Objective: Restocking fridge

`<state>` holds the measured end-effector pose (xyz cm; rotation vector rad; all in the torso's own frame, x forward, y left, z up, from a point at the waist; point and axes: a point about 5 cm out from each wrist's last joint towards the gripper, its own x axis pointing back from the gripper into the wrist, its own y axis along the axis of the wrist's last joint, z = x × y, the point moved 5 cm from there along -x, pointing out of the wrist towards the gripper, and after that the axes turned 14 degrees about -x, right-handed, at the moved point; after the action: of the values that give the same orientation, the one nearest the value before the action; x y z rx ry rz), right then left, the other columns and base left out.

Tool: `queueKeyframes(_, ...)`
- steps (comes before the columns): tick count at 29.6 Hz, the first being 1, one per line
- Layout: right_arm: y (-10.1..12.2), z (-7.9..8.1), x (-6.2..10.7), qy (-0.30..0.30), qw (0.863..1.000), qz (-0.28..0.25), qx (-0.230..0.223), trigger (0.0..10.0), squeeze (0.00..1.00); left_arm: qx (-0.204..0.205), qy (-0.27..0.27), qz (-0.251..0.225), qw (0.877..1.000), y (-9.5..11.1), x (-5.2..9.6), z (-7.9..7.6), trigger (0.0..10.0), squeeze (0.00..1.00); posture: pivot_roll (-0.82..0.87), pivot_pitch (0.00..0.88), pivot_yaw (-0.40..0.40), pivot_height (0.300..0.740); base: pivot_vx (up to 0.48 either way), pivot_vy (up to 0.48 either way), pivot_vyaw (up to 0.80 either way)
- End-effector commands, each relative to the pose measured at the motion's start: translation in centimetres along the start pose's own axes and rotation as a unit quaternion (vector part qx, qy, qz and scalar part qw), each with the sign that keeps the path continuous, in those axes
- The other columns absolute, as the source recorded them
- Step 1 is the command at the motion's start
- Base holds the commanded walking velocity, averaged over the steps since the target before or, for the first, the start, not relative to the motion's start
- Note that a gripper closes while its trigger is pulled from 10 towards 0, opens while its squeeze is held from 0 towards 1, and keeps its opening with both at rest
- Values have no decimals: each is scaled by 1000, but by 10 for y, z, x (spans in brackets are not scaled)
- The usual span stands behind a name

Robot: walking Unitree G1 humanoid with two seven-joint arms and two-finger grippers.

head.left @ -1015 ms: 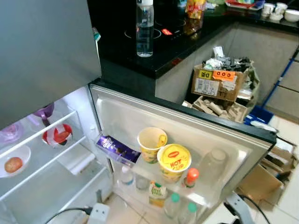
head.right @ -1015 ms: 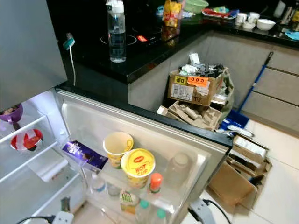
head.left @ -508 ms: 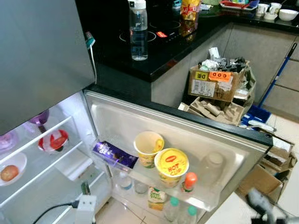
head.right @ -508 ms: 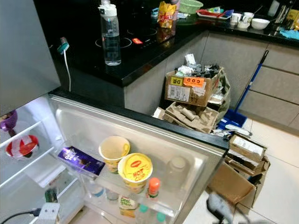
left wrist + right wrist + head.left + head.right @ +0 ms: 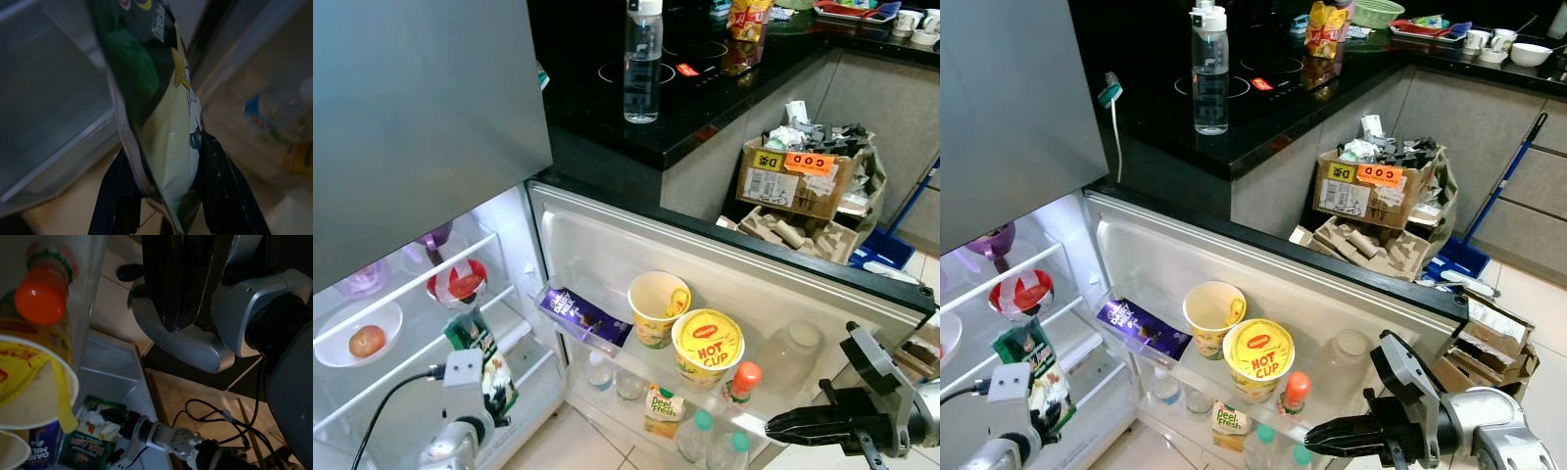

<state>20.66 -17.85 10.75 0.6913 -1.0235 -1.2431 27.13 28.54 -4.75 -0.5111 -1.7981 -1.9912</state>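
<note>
The fridge stands open, with its clear shelves on the left and its door shelf in the middle. My left gripper is shut on a green snack packet, holding it upright low in front of the fridge shelves. The packet sticks up between the two black fingers. My right gripper is at the lower right, its fingers pressed together and pointing left toward the door's lower bottles. It holds nothing and is shut.
The door shelf holds a purple chocolate bar, an empty paper cup, a yellow noodle cup and an orange-capped bottle. Inside are a fruit plate and a red bowl. Cardboard boxes stand on the floor behind the door.
The camera has shifted. My left arm has risen with the green packet to the fridge's lower shelves. My right gripper has come into clear view at the lower right.
</note>
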Motion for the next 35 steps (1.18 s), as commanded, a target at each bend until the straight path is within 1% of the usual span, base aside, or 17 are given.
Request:
queueKeyframes(1, 3, 2, -2, 1, 1000, -2, 0, 10000, 0, -5, -2, -48, 999, 24, -2, 10, 10000, 0, -87, 0, -17, 740, 0, 0, 0)
queueKeyframes(2, 3, 2, -3, -3, 1000, 0, -3, 10000, 0, 0, -11, -70, 997, 34, -1, 13, 10000, 0, -86, 0, -17, 740, 0, 0, 0)
queueKeyframes(3, 4, 2, -4, -6, 1000, 4, -5, 10000, 0, 9, -19, -109, 994, 52, 1, 22, 10000, 0, -85, 0, -18, 740, 0, 0, 0)
queueKeyframes(11, 8, 2, -7, -11, 1000, 4, 2, 10000, 0, 25, -31, -157, 987, 72, 7, 37, 10000, 0, -83, 0, -17, 740, 0, 0, 0)
queueKeyframes(13, 12, 2, -10, -12, 1000, 3, 8, 10000, 0, 38, -80, -188, 978, 83, 14, 40, 10000, 0, -82, 0, -18, 740, 0, 0, 0)
queueKeyframes(14, 12, 2, -10, -12, 1000, 3, 8, 10000, 0, 38, -80, -188, 978, 83, 14, 40, 10000, 0, -82, 0, -18, 740, 0, 0, 0)
queueKeyframes(16, 16, 2, -14, -9, 1000, 2, 12, 10000, 0, 41, -164, -211, 963, 88, 26, 36, 10000, 0, -82, 0, -18, 740, 0, 0, 0)
queueKeyframes(19, 17, 3, -17, -7, 1000, 4, 14, 10000, 0, 25, -252, -212, 944, 88, 39, 28, 10000, 0, -76, 0, -22, 740, 0, 0, 0)
queueKeyframes(22, 17, 1, -20, -9, 1000, 9, 14, 10000, 0, -6, -336, -183, 924, 80, 51, 18, 10000, 0, -75, 0, -21, 740, 0, 0, 0)
queueKeyframes(23, 17, 1, -20, -9, 1000, 9, 14, 10000, 0, -6, -336, -183, 924, 80, 51, 18, 10000, 0, -75, 0, -21, 740, 0, 0, 0)
queueKeyframes(25, 15, -5, -23, -23, 1000, 15, 15, 10000, 0, -22, -375, -172, 911, 78, 58, 14, 10000, 0, -73, 0, -22, 740, 0, 0, 0)
queueKeyframes(26, 15, -5, -23, -23, 1000, 15, 15, 10000, 0, -22, -375, -172, 911, 78, 58, 14, 10000, 0, -73, 0, -22, 740, 0, 0, 0)
queueKeyframes(29, 11, -15, -26, -48, 998, 22, 17, 10000, 0, -58, -418, -158, 893, 80, 65, 10, 10000, 0, -71, 0, -22, 740, 0, 0, 0)
queueKeyframes(30, 11, -15, -26, -48, 998, 22, 17, 10000, 0, -58, -418, -158, 893, 80, 65, 10, 10000, 0, -71, 0, -22, 740, 0, 0, 0)
queueKeyframes(32, 10, -17, -27, -53, 998, 24, 18, 10000, 0, -68, -429, -160, 886, 84, 67, 9, 10000, 0, -74, 0, -20, 740, 0, 0, 0)
queueKeyframes(33, 10, -17, -28, -54, 998, 24, 18, 10000, 0, -76, -440, -167, 879, 91, 70, 10, 10000, 0, -74, 0, -19, 740, 0, 0, 0)
queueKeyframes(35, 10, -17, -28, -54, 998, 23, 18, 10000, 0, -81, -446, -173, 874, 96, 72, 10, 10000, 0, -74, 0, -19, 740, 0, 0, 0)
